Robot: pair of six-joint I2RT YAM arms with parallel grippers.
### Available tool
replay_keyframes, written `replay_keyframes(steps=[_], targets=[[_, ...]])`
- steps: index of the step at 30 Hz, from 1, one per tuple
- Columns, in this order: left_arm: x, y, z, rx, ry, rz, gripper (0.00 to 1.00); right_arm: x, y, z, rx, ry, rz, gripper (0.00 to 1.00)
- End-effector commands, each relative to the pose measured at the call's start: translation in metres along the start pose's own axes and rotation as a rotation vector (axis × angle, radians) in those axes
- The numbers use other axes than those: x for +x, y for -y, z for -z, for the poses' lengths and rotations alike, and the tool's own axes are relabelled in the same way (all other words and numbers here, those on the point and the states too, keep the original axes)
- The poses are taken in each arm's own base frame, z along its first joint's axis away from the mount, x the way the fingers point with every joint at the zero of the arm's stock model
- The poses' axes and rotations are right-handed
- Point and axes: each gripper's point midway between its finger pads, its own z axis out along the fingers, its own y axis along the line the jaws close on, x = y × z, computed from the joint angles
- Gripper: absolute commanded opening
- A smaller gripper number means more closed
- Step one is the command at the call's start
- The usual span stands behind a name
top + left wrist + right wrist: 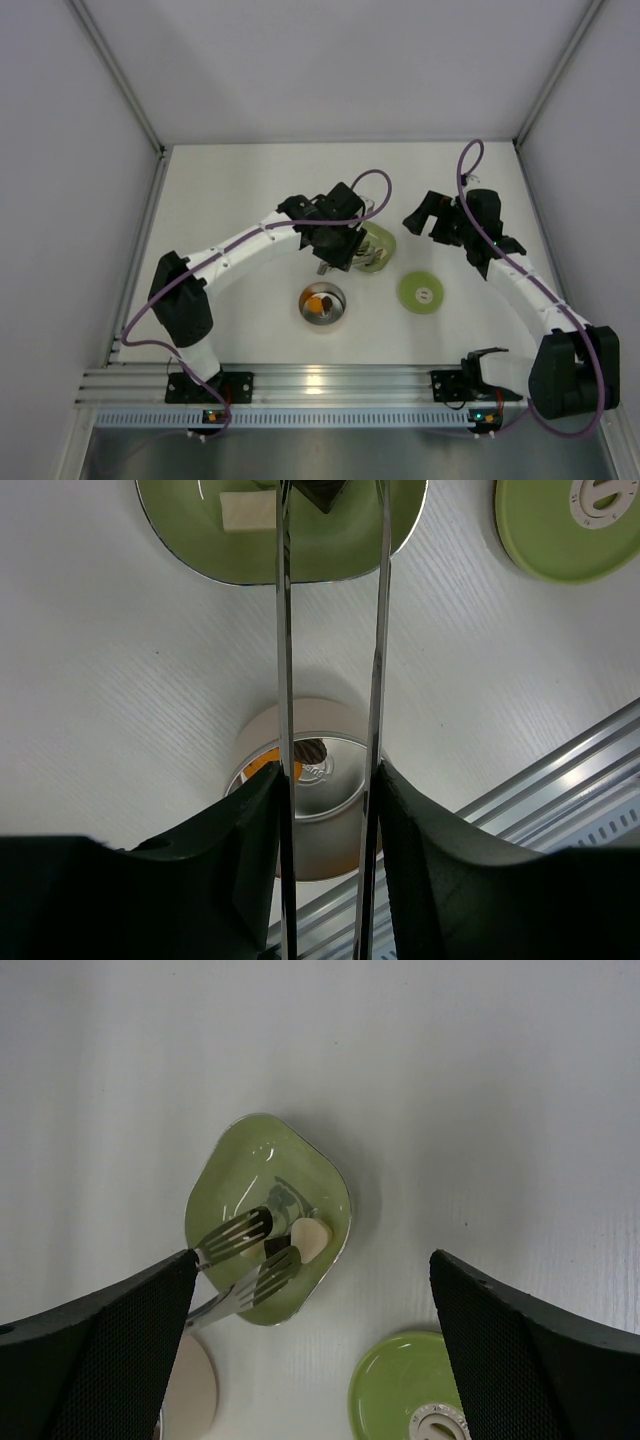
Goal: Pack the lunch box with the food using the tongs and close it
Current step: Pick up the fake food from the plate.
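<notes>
My left gripper (330,825) (338,248) is shut on the tongs (283,650), whose two slim arms run between its fingers out to the pale green dish (190,525) (240,1160). The tongs' slotted tips (236,1232) hover in the dish with a dark food piece (275,1246) between them and a whitish piece (312,1237) beside them. I cannot tell whether the dark piece is pinched. The steel lunch box (336,312) (335,795) stands nearer the arm bases, holding an orange piece (260,770) and a dark piece (311,750). Its green lid (422,292) (395,1395) lies flat to its right. My right gripper (312,1270) (428,216) hangs open above bare table, right of the dish and behind the lid.
Another whitish piece (248,510) lies in the dish. The aluminium rail (320,382) carrying the arm bases runs along the near edge. Grey walls close in the white table (250,180) on three sides.
</notes>
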Motion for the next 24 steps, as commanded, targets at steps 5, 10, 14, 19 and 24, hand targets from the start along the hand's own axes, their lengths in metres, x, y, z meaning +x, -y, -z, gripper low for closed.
replay_keyframes(steps=[5, 10, 14, 19, 24], targets=[[-0.004, 0.001, -0.001, 0.002, 0.008, -0.023, 0.46, -0.017, -0.013, 0.001, -0.029, 0.039, 0.036, 0.97], [0.0, -0.001, -0.002, -0.008, -0.009, -0.026, 0.46, -0.016, -0.012, 0.0, -0.028, 0.038, 0.034, 0.97], [0.002, -0.001, -0.002, -0.01, -0.018, -0.028, 0.46, -0.015, -0.012, 0.0, -0.028, 0.036, 0.03, 0.97], [0.006, -0.003, -0.002, -0.015, -0.029, -0.027, 0.44, -0.016, -0.012, 0.0, -0.029, 0.038, 0.028, 0.97], [0.002, -0.001, 0.001, -0.009, -0.008, -0.025, 0.4, -0.017, -0.013, 0.0, -0.032, 0.04, 0.026, 0.97]])
